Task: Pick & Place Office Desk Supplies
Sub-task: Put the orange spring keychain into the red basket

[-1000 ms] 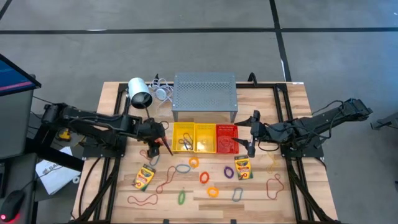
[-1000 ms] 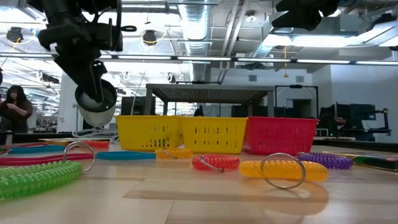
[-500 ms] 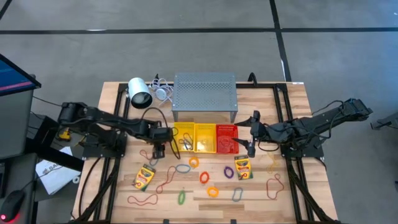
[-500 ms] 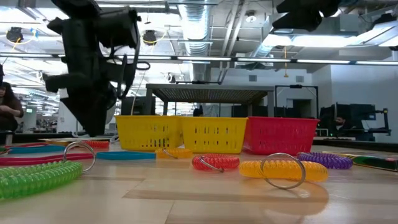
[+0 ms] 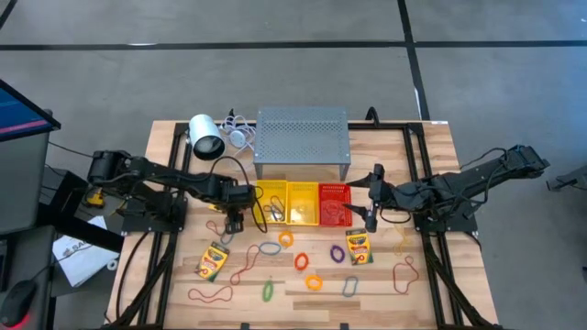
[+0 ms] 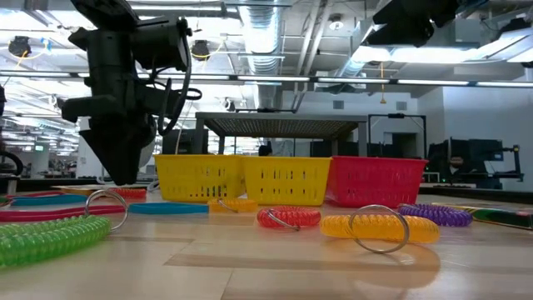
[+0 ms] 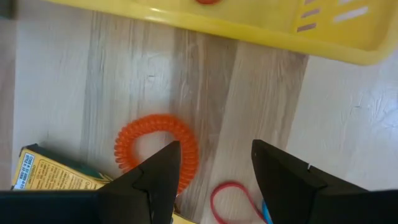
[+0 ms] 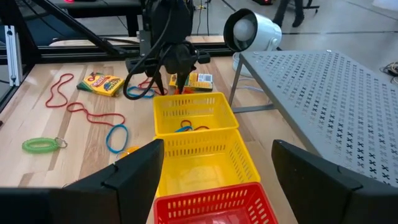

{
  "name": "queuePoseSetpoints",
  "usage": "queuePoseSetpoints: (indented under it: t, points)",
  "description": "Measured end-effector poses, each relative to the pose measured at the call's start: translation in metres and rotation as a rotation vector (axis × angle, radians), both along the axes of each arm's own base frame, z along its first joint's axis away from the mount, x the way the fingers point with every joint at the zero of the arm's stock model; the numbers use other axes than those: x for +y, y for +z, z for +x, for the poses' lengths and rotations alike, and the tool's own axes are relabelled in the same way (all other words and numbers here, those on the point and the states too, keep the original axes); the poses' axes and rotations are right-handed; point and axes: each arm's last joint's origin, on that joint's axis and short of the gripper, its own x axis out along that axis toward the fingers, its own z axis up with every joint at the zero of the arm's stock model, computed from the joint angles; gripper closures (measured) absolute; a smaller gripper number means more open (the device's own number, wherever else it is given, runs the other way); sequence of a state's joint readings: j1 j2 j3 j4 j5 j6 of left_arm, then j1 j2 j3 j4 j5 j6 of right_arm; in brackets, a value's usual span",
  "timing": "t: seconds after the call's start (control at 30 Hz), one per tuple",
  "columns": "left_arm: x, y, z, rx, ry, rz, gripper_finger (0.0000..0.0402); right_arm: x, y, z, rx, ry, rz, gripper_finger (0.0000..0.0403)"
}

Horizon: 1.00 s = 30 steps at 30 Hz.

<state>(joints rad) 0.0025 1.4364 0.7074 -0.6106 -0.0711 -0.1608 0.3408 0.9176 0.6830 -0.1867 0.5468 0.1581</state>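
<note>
Pale wood-grain counter (image 7: pixel 261 99), matt; glossy yellow plastic basket (image 7: pixel 249 25) ahead of the left claw (image 7: pixel 214 165); coiled orange plastic ring (image 7: pixel 155 146) just beside it; perforated grey metal stand (image 8: pixel 323 93).

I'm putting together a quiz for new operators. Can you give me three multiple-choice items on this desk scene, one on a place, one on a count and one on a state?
1. Where does the white lamp stand?
A) inside a basket
B) left of the grey perforated stand, at the table's back
C) at the table's front edge

2. How many baskets are red?
A) one
B) two
C) three

3. How is the left tool?
A) shut, empty
B) shut on a basket rim
C) open, holding nothing

Key:
1. B, the high view shows the lamp beside the stand.
2. A, one red basket sits next to two yellow baskets.
3. C, its fingers stand apart above the orange coil ring.
</note>
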Motion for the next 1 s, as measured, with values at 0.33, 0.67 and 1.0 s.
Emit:
queuePoseSetpoints:
  t: [0.33,0.67,1.0]
  points:
    - [0.000,-0.013,-0.010,0.028,0.026,-0.006,0.0210,0.000,0.000,0.000,0.000,0.000,0.000,0.0108]
    - [0.000,-0.018,-0.013,0.028,0.030,-0.007,0.0225,0.000,0.001,0.000,-0.008,0.000,0.003,0.0108]
    - [0.000,-0.018,-0.013,0.026,0.029,-0.008,0.0320,0.000,0.001,0.000,-0.008,0.000,0.003,0.0108]
